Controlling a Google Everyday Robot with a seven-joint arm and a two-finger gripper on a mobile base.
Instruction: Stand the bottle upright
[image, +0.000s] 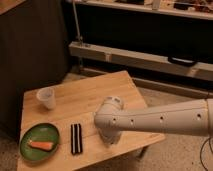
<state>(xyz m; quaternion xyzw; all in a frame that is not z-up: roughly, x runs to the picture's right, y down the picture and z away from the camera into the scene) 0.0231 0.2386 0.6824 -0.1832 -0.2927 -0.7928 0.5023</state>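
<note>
The wooden worktop (95, 92) is filling most of the scene, and the long white arm (160, 120) is reaching across it from the right, its bulky wrist hanging over the front part. Off to the left a green plate (40, 132) is sitting near the front corner, a translucent cup (46, 97) is standing further back, and a black striped bar (76, 138) is lying just beside the plate. An orange carrot-like piece (41, 146) is resting on the plate.

The gripper (108, 139) is pointing down under the wrist, a little right of the bar, and I cannot tell whether it is open or closed. The bottle is not showing at all. I am guessing it is held in the gripper beneath the wrist, hidden by it.

To do this well, I am thinking the gripper should be holding the bottle near its upper end and tipping it slowly until the base is sitting flat on bare wood — clear of the edge and the bar — releasing only once it is steady.
</note>
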